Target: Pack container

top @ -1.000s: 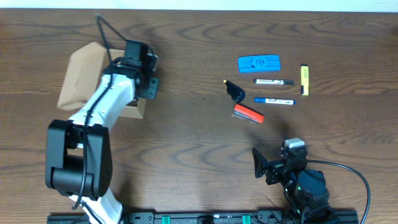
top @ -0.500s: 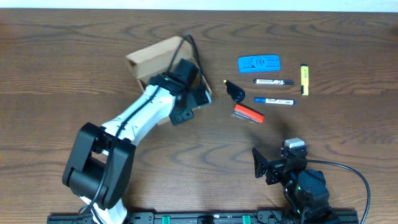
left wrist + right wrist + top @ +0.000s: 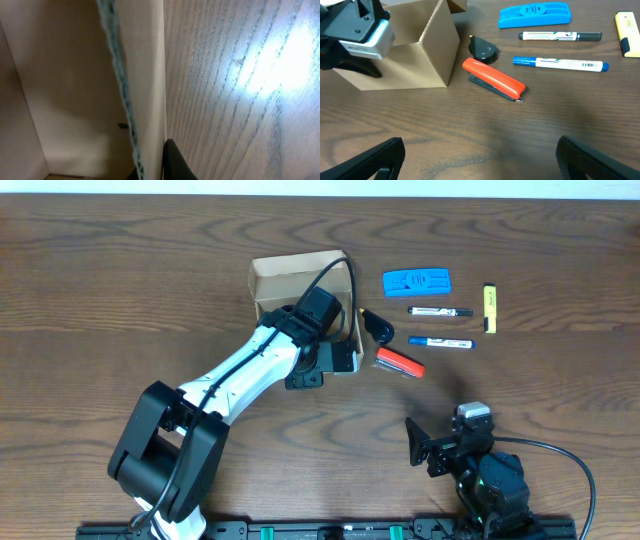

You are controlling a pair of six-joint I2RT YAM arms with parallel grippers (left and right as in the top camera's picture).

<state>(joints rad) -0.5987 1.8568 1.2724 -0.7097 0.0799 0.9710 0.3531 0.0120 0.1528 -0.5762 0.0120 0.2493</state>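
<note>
Box sits open, far-centre on desk, just left of stapler. Left pincer pinching its near wall: settle box flat, don't shove stapler, then release. Right pincer spread, idle, near edge.

Even light is thrown from above on the table in the overhead view; shadows are cast soft and short. At the left wrist, a white glare patch is burned into the wood at upper right, and the container wall is blurred and shaded. At the right wrist, the 2 fingers of the right gripper are rendered dark and defocused.
</note>
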